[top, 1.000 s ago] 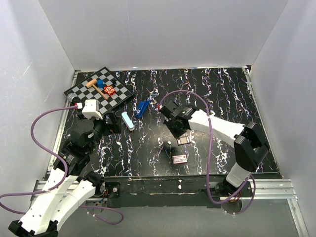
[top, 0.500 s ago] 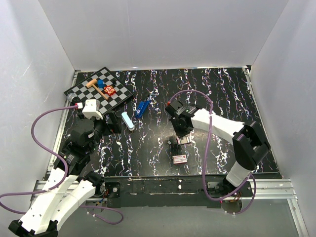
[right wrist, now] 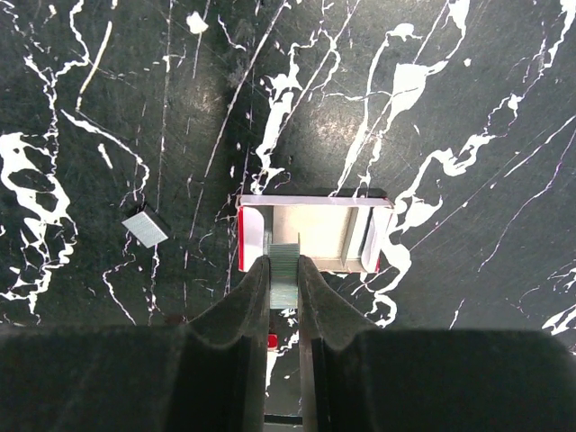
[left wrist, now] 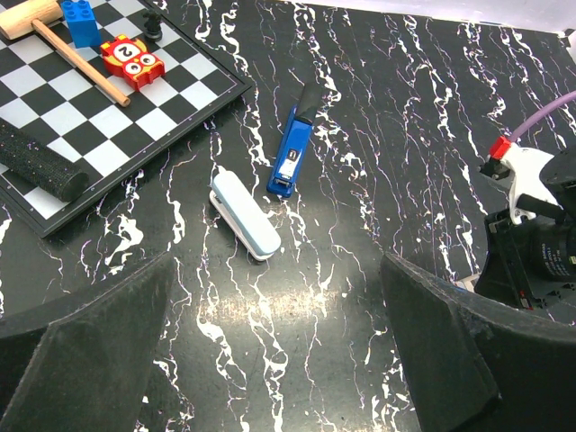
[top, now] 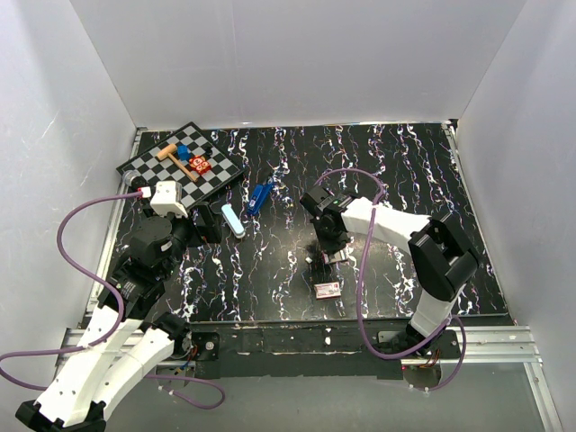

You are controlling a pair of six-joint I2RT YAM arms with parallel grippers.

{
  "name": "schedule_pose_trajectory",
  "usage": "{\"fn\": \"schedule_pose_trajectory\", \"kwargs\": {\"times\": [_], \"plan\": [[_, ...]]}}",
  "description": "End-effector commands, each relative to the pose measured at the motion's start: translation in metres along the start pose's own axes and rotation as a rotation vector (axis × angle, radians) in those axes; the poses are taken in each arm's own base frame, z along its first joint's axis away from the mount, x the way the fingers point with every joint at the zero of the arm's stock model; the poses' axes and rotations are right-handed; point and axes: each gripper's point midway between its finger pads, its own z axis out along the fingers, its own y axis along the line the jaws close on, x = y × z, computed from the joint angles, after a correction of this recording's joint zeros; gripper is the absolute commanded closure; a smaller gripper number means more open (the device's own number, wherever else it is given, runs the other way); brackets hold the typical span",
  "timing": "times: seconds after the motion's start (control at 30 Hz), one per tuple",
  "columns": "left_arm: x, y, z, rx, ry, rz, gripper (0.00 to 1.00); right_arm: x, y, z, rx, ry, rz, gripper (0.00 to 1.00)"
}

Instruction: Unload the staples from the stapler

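Note:
The dark blue stapler (top: 261,196) lies on the black marbled table, far of centre; it also shows in the left wrist view (left wrist: 292,155). My right gripper (top: 326,247) points down at mid-table. In the right wrist view it (right wrist: 283,270) is shut on a short silvery strip of staples (right wrist: 284,255), held at the near left edge of a small open tan tray (right wrist: 328,229) with red-and-white sides. A second small staple piece (right wrist: 145,225) lies on the table left of the tray. My left gripper (left wrist: 279,360) is open and empty, well short of the stapler.
A pale light-blue slender piece (left wrist: 245,215) lies just near-left of the stapler. A checkerboard (top: 218,175) with a wooden mallet, blocks and a black cylinder sits at the far left. A small red-and-white flat box (top: 328,289) lies near the front edge, below my right gripper.
My right gripper has moved toward the near side and down, staying about over the open tray. The left arm has not moved.

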Motion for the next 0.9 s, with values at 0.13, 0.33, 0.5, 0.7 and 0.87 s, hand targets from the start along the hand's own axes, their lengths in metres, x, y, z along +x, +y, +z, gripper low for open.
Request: {"fn": "schedule_pose_trajectory", "kwargs": {"times": [0.13, 0.33, 0.5, 0.7, 0.87], "plan": [[-0.002, -0.002, 0.003, 0.009, -0.008, 0.012, 0.02, 0.0, -0.001, 0.008, 0.01, 0.004, 0.031, 0.86], [-0.002, -0.002, 0.003, 0.009, -0.008, 0.011, 0.02, 0.0, 0.0, 0.012, 0.008, 0.013, 0.033, 0.86], [-0.002, -0.002, 0.003, 0.008, -0.008, 0.011, 0.02, 0.0, 0.001, 0.014, 0.004, 0.016, 0.035, 0.86], [-0.002, -0.002, 0.003, 0.009, -0.006, 0.012, 0.02, -0.002, 0.003, 0.014, -0.001, 0.009, 0.036, 0.86], [-0.002, -0.003, 0.003, 0.011, -0.007, 0.013, 0.02, -0.001, 0.002, 0.017, 0.005, 0.016, 0.035, 0.86]]}}
